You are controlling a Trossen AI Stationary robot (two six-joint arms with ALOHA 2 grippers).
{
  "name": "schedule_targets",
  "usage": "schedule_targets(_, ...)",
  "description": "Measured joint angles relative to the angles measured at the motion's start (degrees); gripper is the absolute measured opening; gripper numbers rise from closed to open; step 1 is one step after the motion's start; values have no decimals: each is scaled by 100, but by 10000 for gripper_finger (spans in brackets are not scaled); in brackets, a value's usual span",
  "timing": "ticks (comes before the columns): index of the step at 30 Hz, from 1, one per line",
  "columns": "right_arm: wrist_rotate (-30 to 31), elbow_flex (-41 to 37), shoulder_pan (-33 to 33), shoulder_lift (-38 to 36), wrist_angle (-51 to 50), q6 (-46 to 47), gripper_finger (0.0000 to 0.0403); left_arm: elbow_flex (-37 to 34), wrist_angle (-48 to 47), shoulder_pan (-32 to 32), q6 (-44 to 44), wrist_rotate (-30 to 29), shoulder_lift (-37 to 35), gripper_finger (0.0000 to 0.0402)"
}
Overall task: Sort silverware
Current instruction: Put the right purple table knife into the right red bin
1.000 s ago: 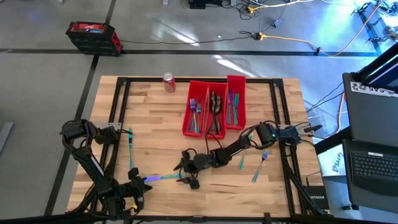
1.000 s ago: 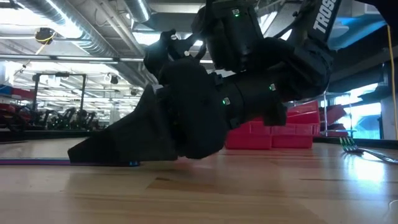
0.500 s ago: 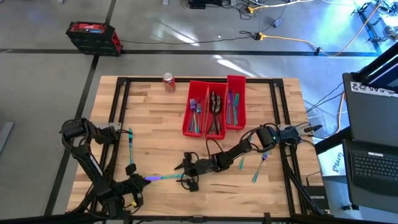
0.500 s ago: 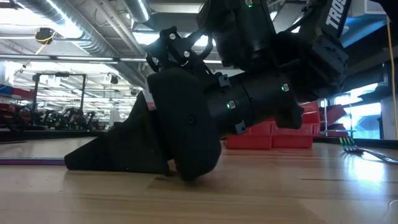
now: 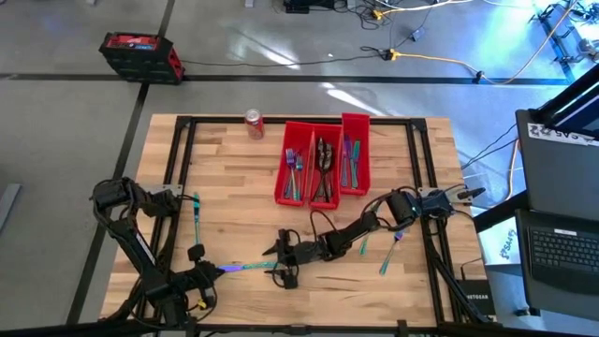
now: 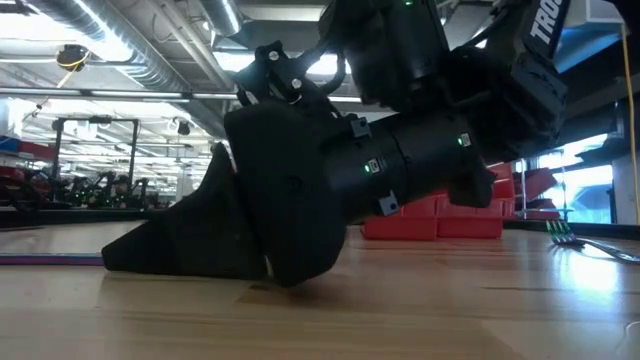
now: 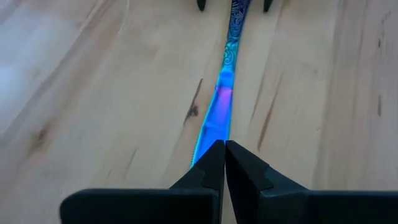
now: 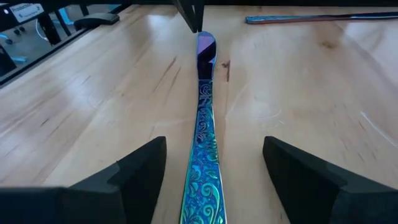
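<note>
An iridescent teal-blue-purple knife (image 5: 249, 267) lies flat on the table near its near edge. My right gripper (image 5: 278, 264) is open low over the table. In the right wrist view its fingers (image 8: 140, 168) stand on either side of the ornate handle (image 8: 202, 168) without touching it. My left gripper (image 7: 224, 149) is shut at the blade's tip. The low view shows my right gripper (image 6: 200, 250) down on the wood, with the blade (image 6: 40, 260) running out to its left. My left gripper has its shut fingertips (image 7: 211, 158) on the tip end of the knife's blade (image 7: 208, 134), coming along the knife from the table's left. The knife lies flat on the wood. Whether the tips pinch the blade or only rest on it, I cannot tell.
Three red bins (image 5: 323, 164) with sorted pieces stand at the far middle, and a red soda can (image 5: 254, 122) stands left of them. Loose pieces lie at the right (image 5: 388, 253), beside the right forearm (image 5: 364, 245) and at the left (image 5: 197, 220).
My right arm has rolled its wrist. Its open gripper has settled around the knife's handle. The knife has stayed in place, and my left gripper has moved slightly toward the far side and turned.
</note>
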Motion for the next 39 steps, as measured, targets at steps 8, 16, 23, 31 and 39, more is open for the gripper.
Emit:
schedule_targets(8, 183, 0, 105, 0, -7, 50, 254, 0, -1, 41, 449, 95, 0, 0)
schedule_targets(16, 192, 7, 132, 0, -24, 168, 254, 0, -149, 107, 728, 287, 154, 0)
schedule_targets(23, 192, 7, 132, 0, -17, 168, 254, 11, -147, 181, 705, 369, 365, 0)
schedule_targets(31, 27, 2, 131, -5, -122, 413, 254, 9, -121, 179, 718, 387, 369, 0)
schedule_targets(39, -49, 15, 151, -28, -352, 503, 238, 2, -114, 123, 691, 402, 372, 0)
